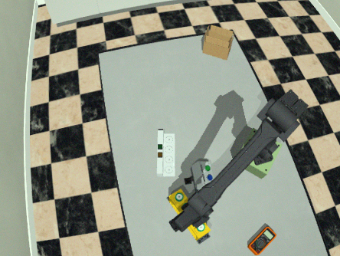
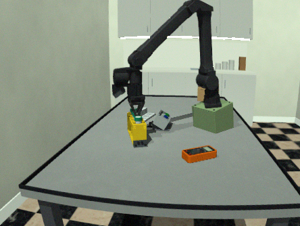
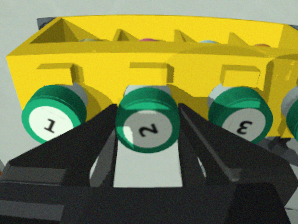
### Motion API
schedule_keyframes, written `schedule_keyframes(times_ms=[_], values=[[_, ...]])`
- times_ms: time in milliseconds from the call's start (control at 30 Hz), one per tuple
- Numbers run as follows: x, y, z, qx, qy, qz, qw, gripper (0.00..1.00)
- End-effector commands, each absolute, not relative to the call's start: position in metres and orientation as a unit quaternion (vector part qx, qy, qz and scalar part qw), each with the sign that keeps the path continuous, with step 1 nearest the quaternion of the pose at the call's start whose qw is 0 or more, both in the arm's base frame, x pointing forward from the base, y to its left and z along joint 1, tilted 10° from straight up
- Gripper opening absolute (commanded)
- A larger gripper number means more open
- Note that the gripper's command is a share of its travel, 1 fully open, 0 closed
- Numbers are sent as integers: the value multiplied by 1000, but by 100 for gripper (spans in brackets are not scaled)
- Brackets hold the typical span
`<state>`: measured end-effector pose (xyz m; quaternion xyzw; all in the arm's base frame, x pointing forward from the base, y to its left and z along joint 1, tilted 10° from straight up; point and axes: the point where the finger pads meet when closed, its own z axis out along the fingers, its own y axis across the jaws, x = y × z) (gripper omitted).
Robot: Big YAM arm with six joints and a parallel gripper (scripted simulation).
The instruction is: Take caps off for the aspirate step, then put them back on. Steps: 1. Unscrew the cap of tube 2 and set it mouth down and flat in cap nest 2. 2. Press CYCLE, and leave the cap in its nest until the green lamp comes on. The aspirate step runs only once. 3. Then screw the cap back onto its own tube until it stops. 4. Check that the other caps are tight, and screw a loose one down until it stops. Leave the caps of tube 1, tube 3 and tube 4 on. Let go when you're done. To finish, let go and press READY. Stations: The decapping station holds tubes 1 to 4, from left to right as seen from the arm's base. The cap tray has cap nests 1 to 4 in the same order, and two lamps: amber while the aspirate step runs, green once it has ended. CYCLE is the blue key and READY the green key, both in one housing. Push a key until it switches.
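My gripper [image 3: 147, 113] [image 2: 137, 113] points down at the yellow decapping station [image 3: 105, 67] [image 1: 173, 201] [image 2: 139, 131]. Its fingers are shut on the green cap of tube 2 [image 3: 148, 128], one on each side. That cap sits about level with its neighbours, on its tube. The cap of tube 1 [image 3: 52, 120] [image 1: 201, 228] [image 2: 138, 118] and the cap of tube 3 [image 3: 242, 120] are on. The cap of tube 4 [image 3: 294, 119] [image 1: 179, 197] is cut off in the wrist view. The white cap tray [image 1: 161, 169] has four empty nests. Its green lamp [image 1: 160, 146] and amber lamp [image 1: 160, 155] look dark.
The grey housing [image 1: 197, 172] [image 2: 159, 121] with the green READY key [image 1: 207, 168] and blue CYCLE key [image 1: 210, 177] stands between station and arm base. An orange multimeter [image 1: 262, 241] [image 2: 199, 154] lies nearby. A cardboard box [image 1: 217, 47] stands at the far table edge.
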<state>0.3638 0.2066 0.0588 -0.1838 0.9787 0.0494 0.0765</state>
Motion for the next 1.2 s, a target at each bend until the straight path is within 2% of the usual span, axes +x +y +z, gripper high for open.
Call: schedule_keyframes(times_ms=[0,400,967,1167], values=[[380,211,68,-300,949,41,90,0],[380,211,68,-562,821,13,100,0],[383,210,71,-823,558,-28,103,0],[384,211,71,-862,495,-37,102,0]])
